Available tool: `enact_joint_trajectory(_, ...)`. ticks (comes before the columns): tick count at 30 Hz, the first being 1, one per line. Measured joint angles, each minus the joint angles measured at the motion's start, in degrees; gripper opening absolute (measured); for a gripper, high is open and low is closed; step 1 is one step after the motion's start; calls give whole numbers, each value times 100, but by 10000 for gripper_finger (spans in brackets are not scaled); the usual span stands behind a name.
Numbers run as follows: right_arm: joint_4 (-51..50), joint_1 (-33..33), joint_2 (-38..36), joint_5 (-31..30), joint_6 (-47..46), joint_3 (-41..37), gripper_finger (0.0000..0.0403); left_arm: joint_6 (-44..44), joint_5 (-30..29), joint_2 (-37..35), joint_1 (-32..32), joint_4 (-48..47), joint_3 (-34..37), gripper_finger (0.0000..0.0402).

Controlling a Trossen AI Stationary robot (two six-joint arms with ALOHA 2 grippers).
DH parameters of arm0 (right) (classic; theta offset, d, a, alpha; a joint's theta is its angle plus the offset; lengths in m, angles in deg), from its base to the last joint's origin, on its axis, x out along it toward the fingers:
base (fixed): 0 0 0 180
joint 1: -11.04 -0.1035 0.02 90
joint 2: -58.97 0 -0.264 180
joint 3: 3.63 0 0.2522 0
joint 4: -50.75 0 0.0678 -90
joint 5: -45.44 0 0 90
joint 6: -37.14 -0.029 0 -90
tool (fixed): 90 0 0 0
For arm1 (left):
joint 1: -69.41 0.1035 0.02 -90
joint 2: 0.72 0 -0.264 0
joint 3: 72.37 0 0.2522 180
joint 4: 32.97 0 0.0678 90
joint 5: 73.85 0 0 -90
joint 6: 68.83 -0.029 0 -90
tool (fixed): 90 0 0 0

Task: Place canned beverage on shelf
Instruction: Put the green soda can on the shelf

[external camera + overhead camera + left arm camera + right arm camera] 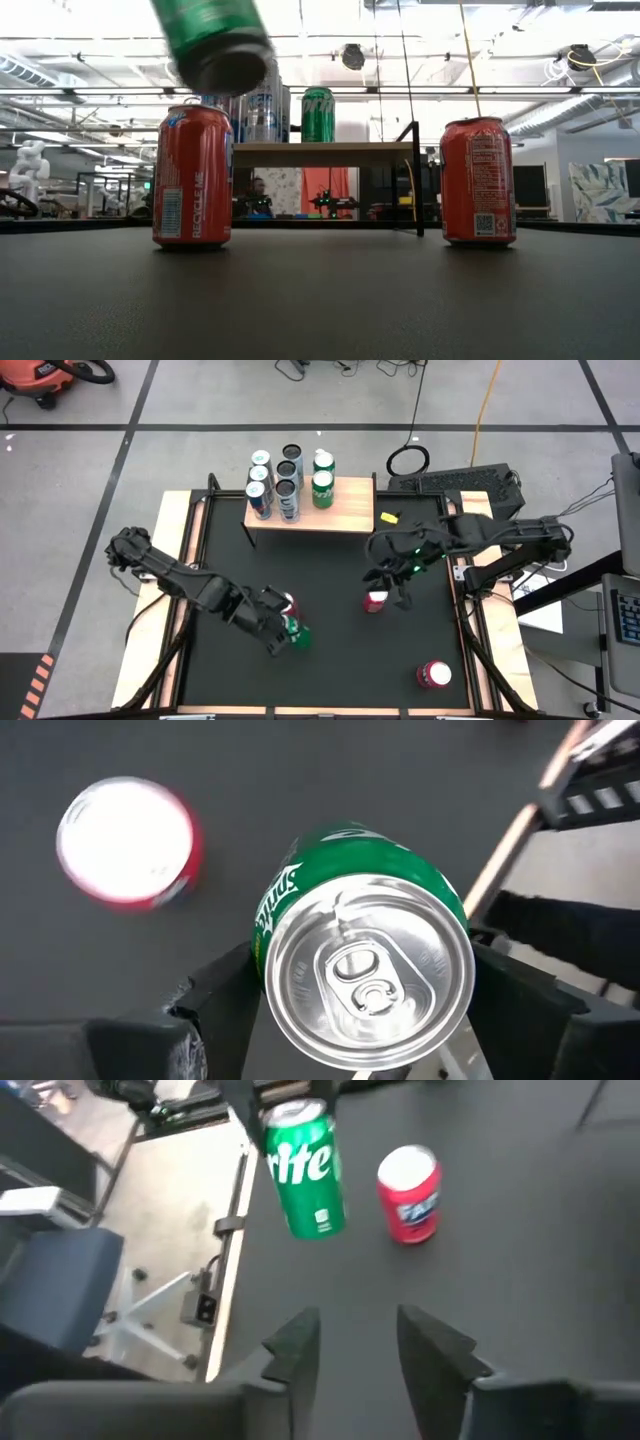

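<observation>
While the left gripper (288,635) pinches a green can (297,632) above the black tabletop (320,650), the right gripper (357,1338) hangs spread.

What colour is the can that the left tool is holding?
Green, with white lettering; the can shows best in the left wrist view, held in the left tool.

My left arm reaches in from the left edge of the counter (330,660), elbow bent, wrist angled toward the near middle. Its end effector (290,637) is raised off the surface with both fingers (215,995) clamped on the sides of a tilted green can (360,970). My right arm comes in from the right side, folded across toward the centre. Its end effector (357,1342) points down at the counter, fingers parted a little with nothing between them.
</observation>
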Motion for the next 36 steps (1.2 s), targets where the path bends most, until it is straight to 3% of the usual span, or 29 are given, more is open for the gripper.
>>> enact_joint_trajectory(6, 1022, -29, 168, 708, -616, -770, 186, -552, 70, -13, 322, 621, 0, 292)
enact_joint_trajectory(11, 2134, -105, 159, 728, -754, -1290, 261, -873, 106, -13, 535, 845, 0, 292)
enact_joint_trajectory(19, 2382, -112, 159, 866, -886, -1436, 351, -1516, 230, -13, 824, 1486, 0, 292)
enact_joint_trajectory(24, 2401, -110, 163, 891, -902, -1438, 376, -1857, 301, -13, 1025, 1891, 0, 292)
enact_joint_trajectory(36, 2530, 79, 436, 800, -926, -1438, 377, -2597, 427, -13, 1228, 2375, -2, 292)
